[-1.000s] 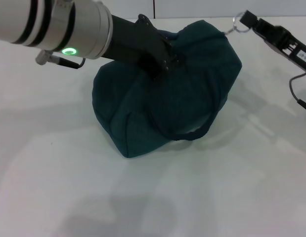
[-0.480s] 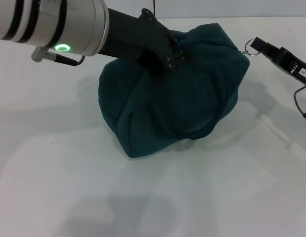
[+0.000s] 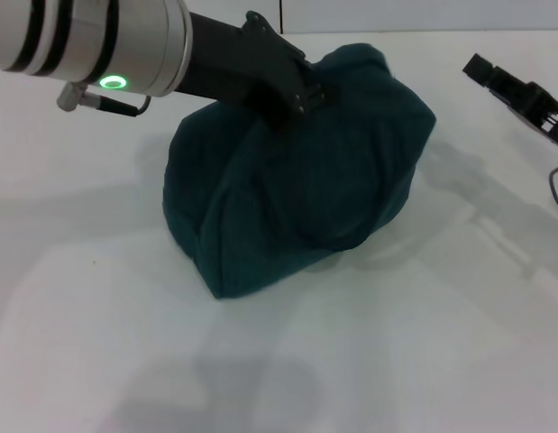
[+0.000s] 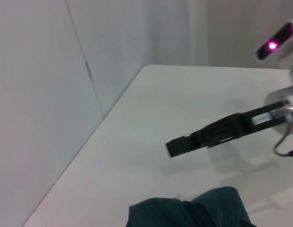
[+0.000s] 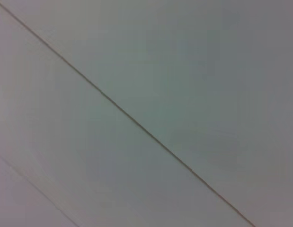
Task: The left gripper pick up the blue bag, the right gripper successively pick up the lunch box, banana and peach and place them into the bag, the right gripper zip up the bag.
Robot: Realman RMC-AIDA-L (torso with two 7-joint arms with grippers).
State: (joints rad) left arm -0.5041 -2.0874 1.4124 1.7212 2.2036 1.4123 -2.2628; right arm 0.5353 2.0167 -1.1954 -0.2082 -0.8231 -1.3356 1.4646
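One blue bag (image 3: 297, 194); upright, zipped

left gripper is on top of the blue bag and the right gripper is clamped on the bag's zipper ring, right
Not quite. The left gripper is on top of the blue bag, but the right gripper is not on the zipper ring: the head view shows it off to the bag's right, clear of the fabric, holding nothing. The left wrist view also shows it apart from the bag.

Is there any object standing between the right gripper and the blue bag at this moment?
Nothing visible does. In the head view, only bare white table lies between the right gripper and the blue bag. The left gripper is at the bag's top.
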